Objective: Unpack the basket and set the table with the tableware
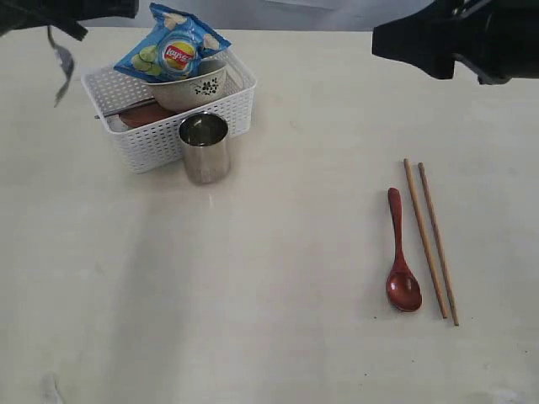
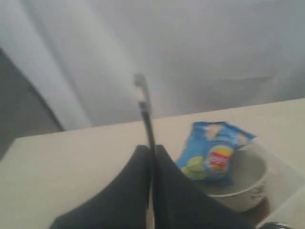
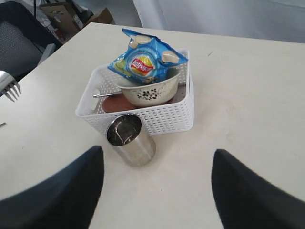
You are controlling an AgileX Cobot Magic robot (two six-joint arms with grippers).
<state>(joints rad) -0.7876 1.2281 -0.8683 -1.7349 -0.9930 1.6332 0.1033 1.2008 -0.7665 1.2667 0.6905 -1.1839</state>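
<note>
1. Left claw (image 2: 151,149) is clenched on the thin handle of a silver metal fork (image 1: 61,69), whose head hangs below it in the air over the bench's far left corner. Right claw (image 3: 157,157) is released, its fingers spread wide around nothing, up by the far right corner.
2. Wide pale cream bench (image 1: 269,353) carries everything else.
3. White perforated plastic basket (image 1: 160,141) sits near the far left corner and is only partly unpacked.
4. Blue crinkly chip bag (image 1: 173,52) lies on top of the bowl. It is soft and light, and probably has to come off first.
5. Cream floral ceramic bowl (image 1: 192,91) stands inside the basket under the bag. It is likely the heaviest and most breakable piece, with a slick glaze, so a pinch across the rim looks safest.
6. Shiny steel cylindrical cup (image 1: 205,147) stands upright on the bench against the basket's near wall. It is stiff and smooth, and one wall could be gripped over the lip.
7. Small reddish-brown round plate (image 1: 143,115) lies flat in the basket beside the bowl, partly hidden. It sits low, so only its edge offers a hold.
8. Two brown wooden chopsticks (image 1: 425,240) lie side by side towards the right edge. They are light and stiff, and likely to roll.
9. Dark red glossy spoon (image 1: 403,286) lies just beside them.
10. For the fork, which is thin and slippery, a grip at mid-handle should limit swinging.
</note>
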